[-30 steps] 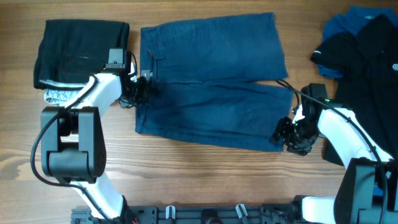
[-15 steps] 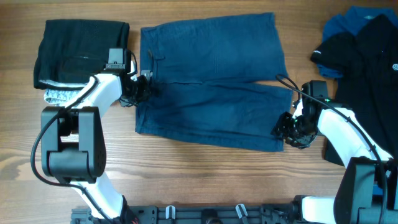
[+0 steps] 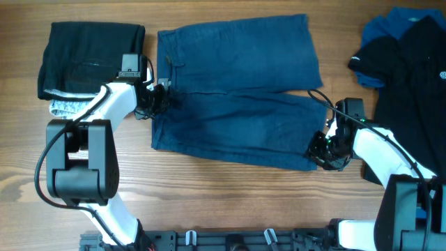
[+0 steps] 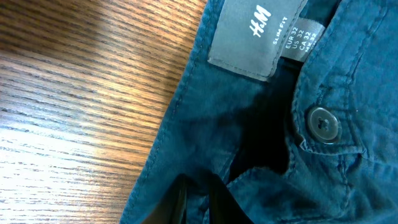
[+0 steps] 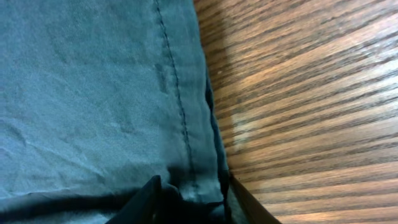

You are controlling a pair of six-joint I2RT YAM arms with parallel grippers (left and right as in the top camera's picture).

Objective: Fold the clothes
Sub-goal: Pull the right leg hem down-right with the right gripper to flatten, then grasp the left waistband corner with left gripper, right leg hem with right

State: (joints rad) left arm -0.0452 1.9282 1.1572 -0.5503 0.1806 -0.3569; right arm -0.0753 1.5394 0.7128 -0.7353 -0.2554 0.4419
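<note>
- The navy shorts [image 3: 237,97] lie spread flat in the middle of the table [image 3: 209,202], with the waistband toward 9 o'clock.
- The left gripper [image 3: 157,100] is pinched tight on the waistband at the shorts' 9 o'clock edge, near the label [image 4: 249,37] and button [image 4: 323,123].
- The right gripper [image 3: 322,150] straddles the leg hem at the shorts' 4 o'clock corner. It is closing but has not clamped yet.
- A folded black garment [image 3: 90,59] sits at 10 o'clock, and a black and blue heap [image 3: 411,63] at 2 o'clock.

Bare wooden bench [image 3: 230,202], grain running side to side; a black rail [image 3: 230,240] with clips along its near edge.
</note>
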